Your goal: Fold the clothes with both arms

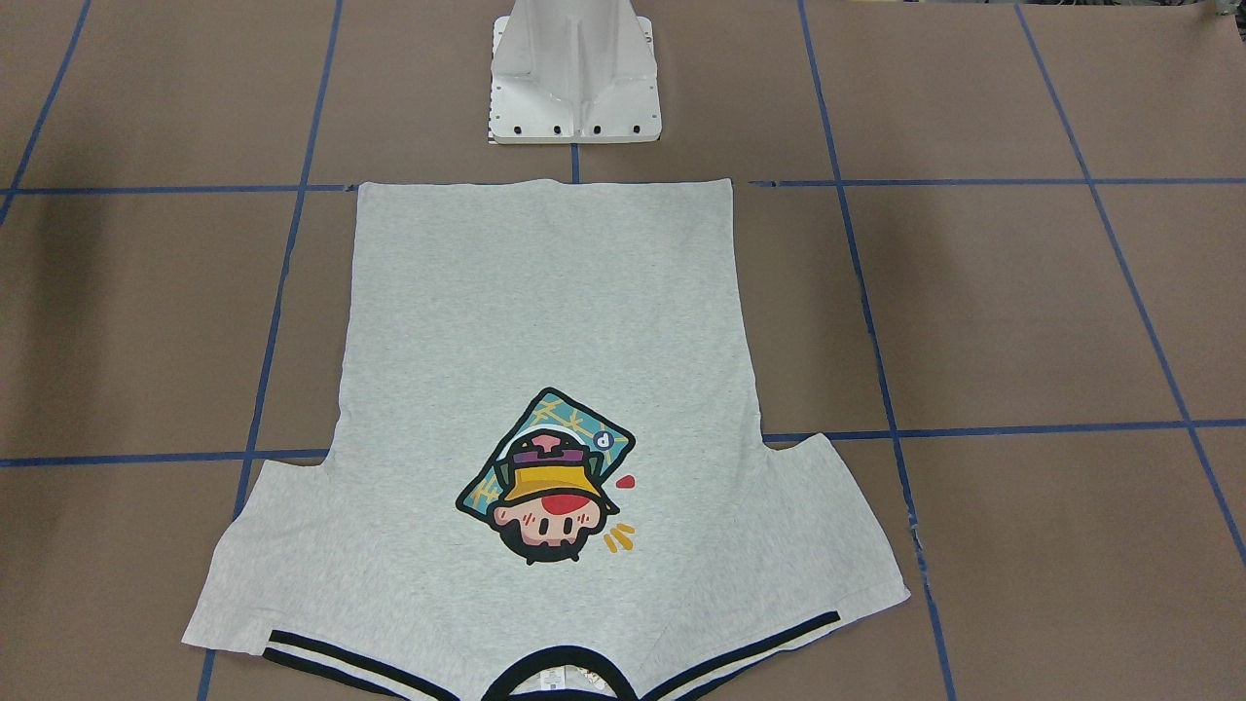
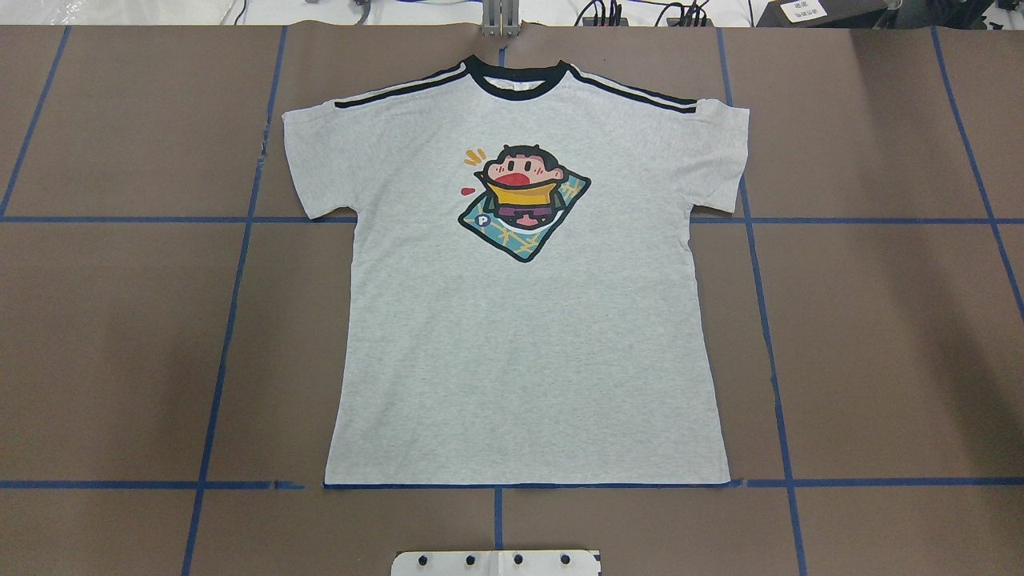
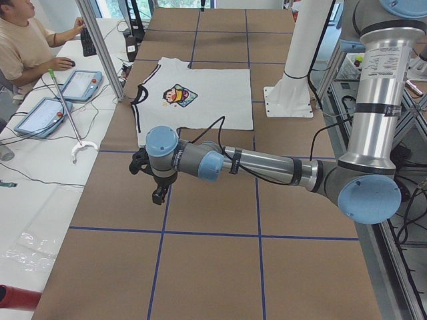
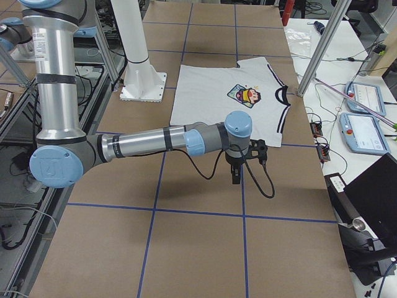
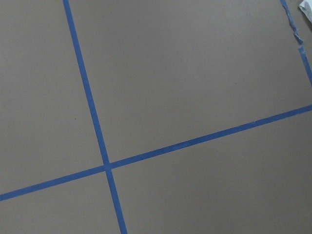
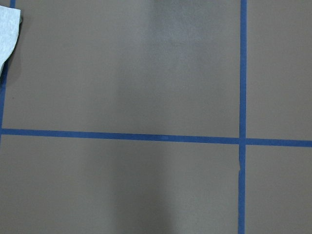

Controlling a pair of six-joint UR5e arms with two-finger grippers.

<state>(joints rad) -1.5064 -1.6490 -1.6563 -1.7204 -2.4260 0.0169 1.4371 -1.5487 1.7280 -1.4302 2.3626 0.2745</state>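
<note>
**Brown table, grey shirt laid flat, both arms off to its sides**

Brown paper covers the table [image 2: 120,320], which is marked into large squares by blue tape lines [image 2: 232,320]. The light grey T-shirt [image 2: 528,360] lies flat in the middle of it, front up, with both short sleeves spread out. Its hem runs along a tape line just in front of the white pedestal [image 1: 574,78], and its black collar [image 2: 516,80] is at the far edge, away from the robot.

The left arm [image 3: 267,167] reaches out low over the bare table beside one sleeve. The right arm [image 4: 142,144] does the same beside the other sleeve. Neither touches the cloth.

The left gripper [image 3: 157,192] points down above the paper, apart from the shirt. The right gripper [image 4: 236,177] hangs likewise. Whether their fingers are spread or pressed together cannot be told, since only the side views show them. Each wrist view shows tape lines and a pale corner of cloth at its edge.

The cartoon print [image 2: 524,200], a black-haired face with a yellow wrap under its chin, sits high on the chest. A person [image 3: 27,40] sits at a white side table.
</note>
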